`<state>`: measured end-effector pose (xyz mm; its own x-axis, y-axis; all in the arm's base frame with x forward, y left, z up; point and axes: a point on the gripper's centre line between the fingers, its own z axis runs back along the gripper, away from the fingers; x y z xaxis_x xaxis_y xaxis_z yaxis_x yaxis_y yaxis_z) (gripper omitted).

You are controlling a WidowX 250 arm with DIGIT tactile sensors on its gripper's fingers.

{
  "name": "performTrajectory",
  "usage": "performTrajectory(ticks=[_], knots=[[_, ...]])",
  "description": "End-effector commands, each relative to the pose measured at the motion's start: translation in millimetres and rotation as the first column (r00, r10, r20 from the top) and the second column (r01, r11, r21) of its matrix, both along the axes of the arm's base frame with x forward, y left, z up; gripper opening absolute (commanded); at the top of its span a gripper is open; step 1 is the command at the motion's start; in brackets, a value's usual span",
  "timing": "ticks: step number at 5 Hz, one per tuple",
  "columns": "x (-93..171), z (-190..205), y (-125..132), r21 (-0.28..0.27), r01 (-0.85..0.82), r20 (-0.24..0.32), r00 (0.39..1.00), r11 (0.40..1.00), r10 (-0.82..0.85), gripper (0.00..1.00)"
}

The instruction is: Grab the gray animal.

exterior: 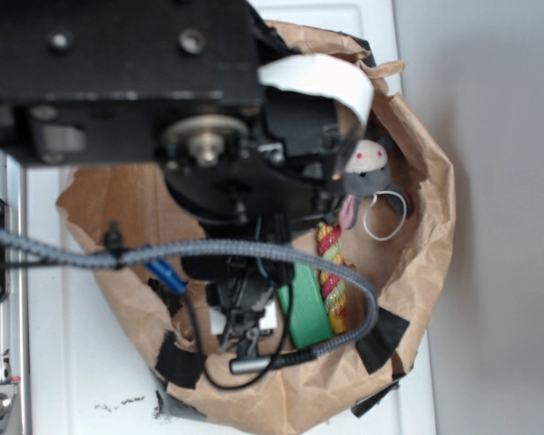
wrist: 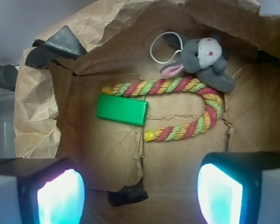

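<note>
Jaws wide apart, nothing between them, two fingers (wrist: 60,198) glowing cyan at the bottom corners of the wrist view. Hanging over a crumpled brown paper bag (wrist: 37,116) with black tape (wrist: 53,46) patching its rim. Straight ahead of the jaws and off toward the right finger's side: the gray animal (wrist: 203,60), lying at the far wall of the bag, cream face up, red dot nostrils showing, pink ear (wrist: 172,70) pointing back toward the middle. Thin white cord loop (wrist: 161,46) curling out beside its head. Well apart from the jaws, not touched. Resting against its lower edge, a striped rope (wrist: 177,86) in red, yellow and green, bent into a U, one arm running under the animal, the other arm nearer the jaws, open ends pointing toward the left finger's side. Just beside the rope's far end, a green block (wrist: 121,110) lying flat on the bag floor, ahead of the left finger. From the exterior view, black arm (exterior: 118,82) filling the upper frame and hiding most of the bag, braided gray cable (exterior: 208,254) sweeping across; animal (exterior: 367,168) peeking out past the arm at the bag's edge, loop (exterior: 385,217) trailing beside it, rope (exterior: 331,272) and block (exterior: 306,313) partly seen lower down. Bag (exterior: 417,272) sitting on a white worktop (exterior: 72,381).
</note>
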<state>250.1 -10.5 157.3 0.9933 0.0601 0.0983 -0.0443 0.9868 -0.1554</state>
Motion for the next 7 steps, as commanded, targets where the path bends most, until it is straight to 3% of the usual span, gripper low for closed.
performTrajectory(ticks=[1,3,5,7], knots=[[6.2,15.6,-0.6,0.000,0.009,0.059,0.998,1.000,-0.009,1.00],[28.9,-24.0,29.7,-0.009,-0.001,0.117,0.993,1.000,0.002,1.00],[33.0,-51.4,51.4,0.017,0.014,0.166,0.986,1.000,-0.017,1.00],[54.0,-83.5,36.1,0.056,-0.050,0.201,0.979,0.997,0.038,1.00]])
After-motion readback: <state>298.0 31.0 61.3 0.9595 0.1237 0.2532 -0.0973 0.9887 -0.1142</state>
